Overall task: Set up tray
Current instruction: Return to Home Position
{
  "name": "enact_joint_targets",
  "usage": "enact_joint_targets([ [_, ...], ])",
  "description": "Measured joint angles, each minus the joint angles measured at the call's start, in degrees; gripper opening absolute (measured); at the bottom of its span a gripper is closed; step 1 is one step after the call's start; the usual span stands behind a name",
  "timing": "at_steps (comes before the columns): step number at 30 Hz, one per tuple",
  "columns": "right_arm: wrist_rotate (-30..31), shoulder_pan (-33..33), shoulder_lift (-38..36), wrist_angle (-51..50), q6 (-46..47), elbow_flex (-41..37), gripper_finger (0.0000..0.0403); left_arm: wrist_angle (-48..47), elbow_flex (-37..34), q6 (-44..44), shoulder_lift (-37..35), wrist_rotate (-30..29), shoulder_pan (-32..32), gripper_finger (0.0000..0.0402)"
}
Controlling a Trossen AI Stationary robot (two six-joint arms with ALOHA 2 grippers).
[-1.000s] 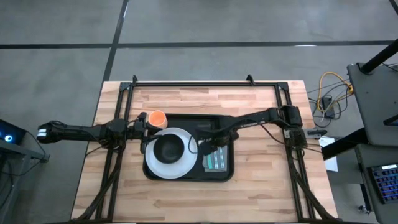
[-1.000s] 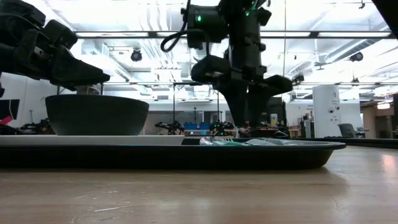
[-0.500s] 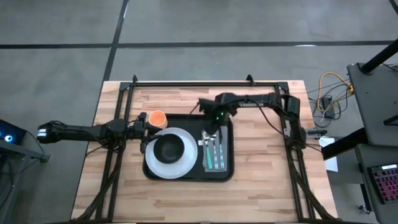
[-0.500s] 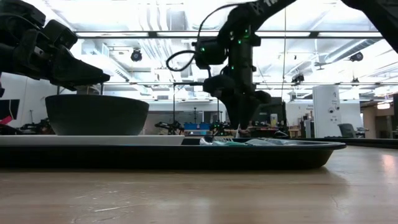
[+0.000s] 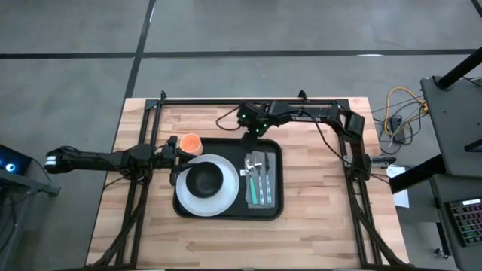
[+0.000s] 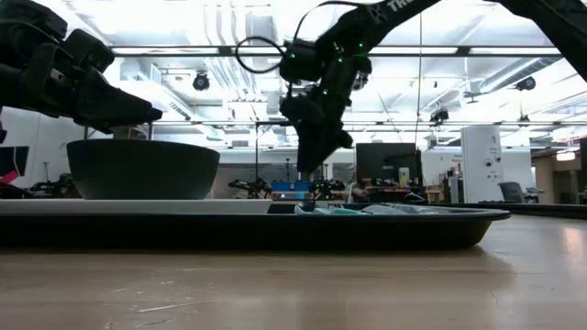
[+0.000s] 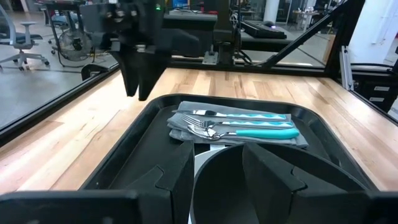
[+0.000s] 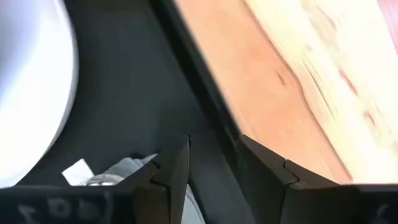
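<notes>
The black tray [image 5: 233, 150] lies mid-table. On its left part sits a white plate [image 5: 188, 203] with a black bowl [image 5: 205, 179] on it. On its right part, teal-handled cutlery [image 5: 260, 181] rests on a grey napkin [image 7: 183, 121]. My left gripper [image 5: 179, 159] is open and hovers above the bowl's left side [image 6: 142, 170], touching nothing. My right gripper [image 5: 252, 129] points down, slightly open, in the air over the tray's far rim [image 8: 205, 106]. An orange cup [image 5: 190, 142] stands at the tray's far left corner; whether on or beside the tray, I cannot tell.
A dark metal frame [image 5: 248, 100] runs along the table's far edge and down both sides. Bare wood [image 5: 316, 226] lies right of the tray and along the near edge. In the low view the room beyond the table shows monitors and lamps.
My right gripper has risen from just above the cutlery and moved toward the table's far edge and a little left, ending over the tray's far rim. The cutlery and napkin stay flat on the tray. The left arm has kept still.
</notes>
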Motion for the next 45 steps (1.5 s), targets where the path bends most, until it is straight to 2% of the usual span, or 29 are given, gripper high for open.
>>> enact_joint_targets([
  [15, 0.86, 9.6, -0.9, 4.79, -12.04, -0.98, 0.009, 0.01, -0.04, 0.0, 0.0, 0.0, 0.01, 0.0118],
  [23, 1.05, 13.48, -5.92, 11.9, -15.26, -4.96, 0.0073, 0.0, -0.04, 0.02, 0.2, 0.01, 0.0, 0.0118],
  [31, 0.37, 14.66, -15.91, 33.24, -15.44, -22.69, 0.0073, 0.01, 0.0, 0.02, 0.2, -0.01, 0.01, 0.0118],
  [34, 0.26, 14.92, -20.58, 35.79, -14.61, -29.38, 0.0079, 0.01, -0.02, 0.02, 0.2, 0.01, 0.01, 0.0118],
  [38, 0.3, 15.6, -28.74, 38.09, -15.74, -40.07, 0.0085, -0.01, -0.04, 0.02, 0.22, 0.01, 0.01, 0.0118],
  [41, 0.53, 16.54, -36.67, 46.13, -15.96, -49.1, 0.0086, -0.01, -0.04, 0.02, 0.21, 0.01, 0.0, 0.0118],
  [43, 0.45, 16.88, -41.78, 53.32, -13.44, -54.45, 0.0086, -0.01, -0.02, 0.02, 0.22, 0.0, 0.01, 0.0118],
  [45, 0.52, 16.9, -46.2, 56.1, -9.42, -58.7, 0.0086, 0.01, 0.0, 0.0, 0.2, 0.01, -0.01, 0.0118],
])
